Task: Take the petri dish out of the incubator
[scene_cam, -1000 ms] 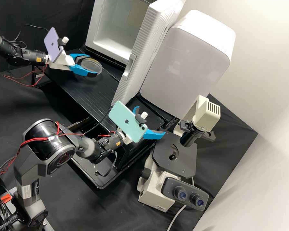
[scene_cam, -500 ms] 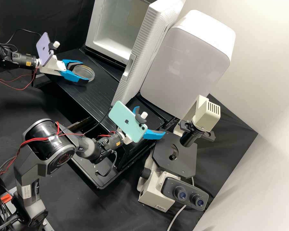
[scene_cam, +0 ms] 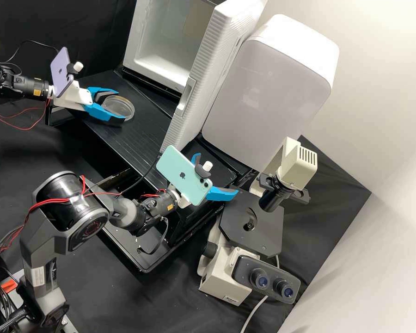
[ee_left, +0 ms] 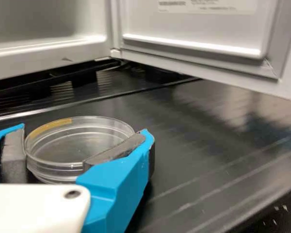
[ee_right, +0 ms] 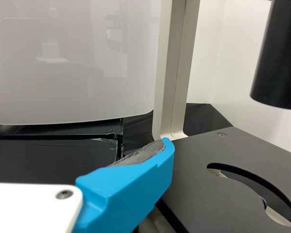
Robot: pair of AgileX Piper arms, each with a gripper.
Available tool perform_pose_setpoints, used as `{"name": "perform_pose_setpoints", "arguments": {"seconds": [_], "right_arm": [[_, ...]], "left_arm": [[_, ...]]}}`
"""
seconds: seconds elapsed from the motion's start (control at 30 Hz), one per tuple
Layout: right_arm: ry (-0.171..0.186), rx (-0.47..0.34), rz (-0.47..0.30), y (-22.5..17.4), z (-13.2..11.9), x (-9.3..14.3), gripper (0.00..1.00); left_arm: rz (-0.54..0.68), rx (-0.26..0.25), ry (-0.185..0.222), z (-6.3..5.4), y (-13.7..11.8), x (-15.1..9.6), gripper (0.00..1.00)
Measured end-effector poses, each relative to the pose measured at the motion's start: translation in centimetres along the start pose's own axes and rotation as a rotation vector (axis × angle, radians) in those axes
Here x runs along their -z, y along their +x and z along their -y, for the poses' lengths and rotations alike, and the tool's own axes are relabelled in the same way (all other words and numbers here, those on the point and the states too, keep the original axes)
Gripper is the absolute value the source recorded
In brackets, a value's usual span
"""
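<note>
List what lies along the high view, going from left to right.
From the left: purple phone on the left arm → petri dish → open incubator → microscope.

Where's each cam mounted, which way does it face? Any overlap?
High view: fixed off the arms, looking forward and down at incubator, microscope, bench; left arm and right arm show.
Left wrist view: on the left arm, low over the bench, facing the open incubator; left jaws closed on the petri dish.
Right wrist view: on the right arm, facing the closed white unit beside the incubator and microscope stage; part of the right jaws.
Shared: high and left wrist views both show the petri dish.
</note>
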Motion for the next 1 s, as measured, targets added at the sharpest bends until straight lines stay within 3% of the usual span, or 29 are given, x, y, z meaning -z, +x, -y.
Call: {"name": "perform_pose_setpoints", "arguments": {"seconds": [0.1, 0.37, 0.7, 0.73, 1.0], "right_arm": [[0.000, 0.000, 0.000, 0.0, 0.0, 0.0, 1.00], [0.000, 0.000, 0.000, 0.0, 0.0, 0.0, 1.00], [0.000, 0.000, 0.000, 0.0, 0.0, 0.0, 1.00], [0.000, 0.000, 0.000, 0.0, 0.0, 0.0, 1.00], [0.000, 0.000, 0.000, 0.0, 0.0, 0.0, 1.00]], "left_arm": [[0.020, 0.014, 0.013, 0.1, 0.0, -0.2, 0.00], [0.037, 0.018, -0.070, -0.1, 1.4, -0.1, 0.00], [0.058, 0.024, -0.079, -0.2, 2.3, -0.4, 0.00], [0.060, 0.026, -0.079, -0.1, 2.3, -0.5, 1.00], [0.068, 0.030, -0.078, 0.0, 2.5, -0.7, 1.00]]}}
